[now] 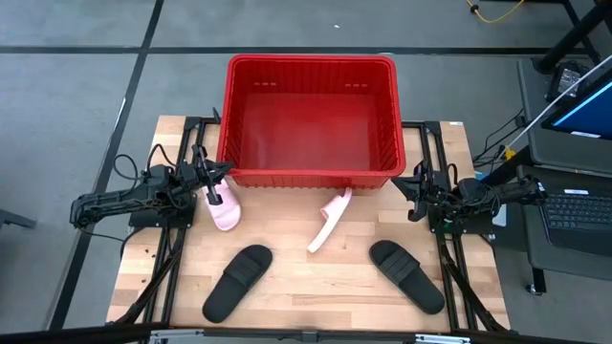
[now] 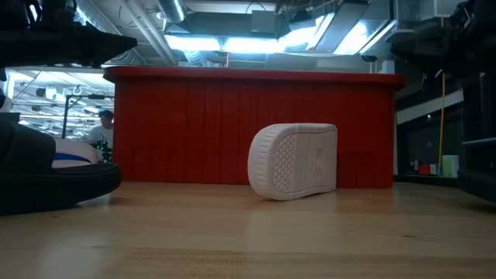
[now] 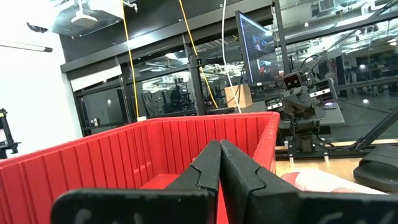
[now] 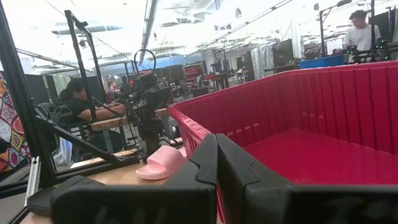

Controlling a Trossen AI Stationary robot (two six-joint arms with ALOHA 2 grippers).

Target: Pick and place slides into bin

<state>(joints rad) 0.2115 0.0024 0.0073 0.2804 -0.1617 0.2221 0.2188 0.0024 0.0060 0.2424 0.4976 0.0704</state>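
Observation:
The red bin stands at the table's far middle, with nothing in it. One pink slide lies flat near the bin's left front corner. The other pink slide stands on its edge and leans against the bin's front wall; its sole faces the low view. One black slide lies front left, the other front right. My left gripper is shut and empty beside the bin's left front corner, well above the pink slide. My right gripper is shut and empty by the bin's right front corner.
The bin's tall walls rise between the two grippers. Black arm frames run along both table sides. A laptop sits beyond the right edge. People sit at benches in the room behind.

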